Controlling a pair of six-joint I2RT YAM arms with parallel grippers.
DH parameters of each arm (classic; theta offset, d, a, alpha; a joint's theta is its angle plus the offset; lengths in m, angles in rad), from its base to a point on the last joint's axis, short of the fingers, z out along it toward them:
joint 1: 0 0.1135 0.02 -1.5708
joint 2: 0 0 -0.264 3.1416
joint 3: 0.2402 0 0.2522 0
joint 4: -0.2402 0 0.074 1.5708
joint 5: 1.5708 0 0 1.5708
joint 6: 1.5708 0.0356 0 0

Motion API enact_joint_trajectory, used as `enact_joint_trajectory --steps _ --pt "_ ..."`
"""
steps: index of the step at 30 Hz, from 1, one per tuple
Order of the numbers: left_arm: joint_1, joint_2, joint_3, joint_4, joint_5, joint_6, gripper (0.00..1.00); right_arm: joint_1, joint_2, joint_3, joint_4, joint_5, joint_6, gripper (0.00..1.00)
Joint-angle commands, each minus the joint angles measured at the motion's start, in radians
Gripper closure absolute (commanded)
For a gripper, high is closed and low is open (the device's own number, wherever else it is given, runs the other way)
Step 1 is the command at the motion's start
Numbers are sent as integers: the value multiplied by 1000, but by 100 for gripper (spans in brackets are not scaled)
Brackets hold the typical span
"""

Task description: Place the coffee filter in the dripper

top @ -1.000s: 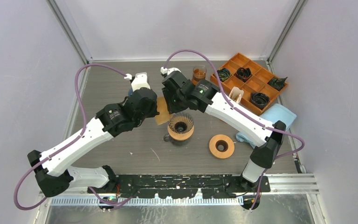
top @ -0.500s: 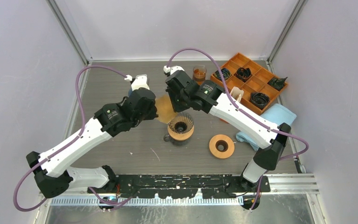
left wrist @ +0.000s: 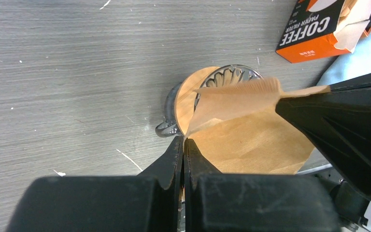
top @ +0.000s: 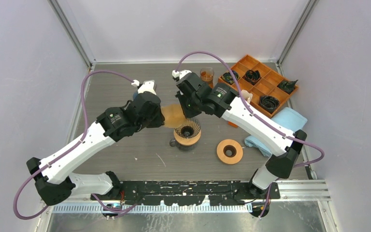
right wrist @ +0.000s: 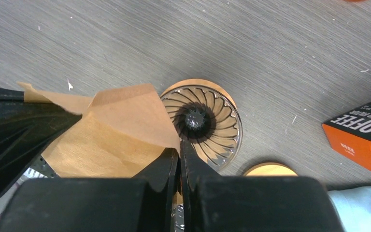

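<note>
Just above the ribbed glass dripper with wooden collar (top: 187, 131), the thin brown paper coffee filter (top: 173, 115) hangs, the left tool (left wrist: 183, 145) and right tool (right wrist: 179, 147) each clamped tight on an opposite edge. Light, floppy and easily torn, it likely handles best by its edges.

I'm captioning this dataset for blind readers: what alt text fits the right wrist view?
The right gripper and the left gripper each pinch a brown paper coffee filter, held partly over a ribbed glass dripper with a wooden collar on the grey wood-grain table.
</note>
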Motion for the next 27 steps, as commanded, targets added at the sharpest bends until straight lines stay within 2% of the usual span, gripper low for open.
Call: enact_joint_trajectory --steps 1,16,27 --pt "4 1 51 6 47 -6 100 -17 -67 -6 -19 -22 -32 90" --pt "4 140 96 49 212 -16 100 -88 -143 -120 -48 -82 -46 91" --pt "5 215 98 58 232 -7 98 -118 -132 -193 -15 -110 -55 90"
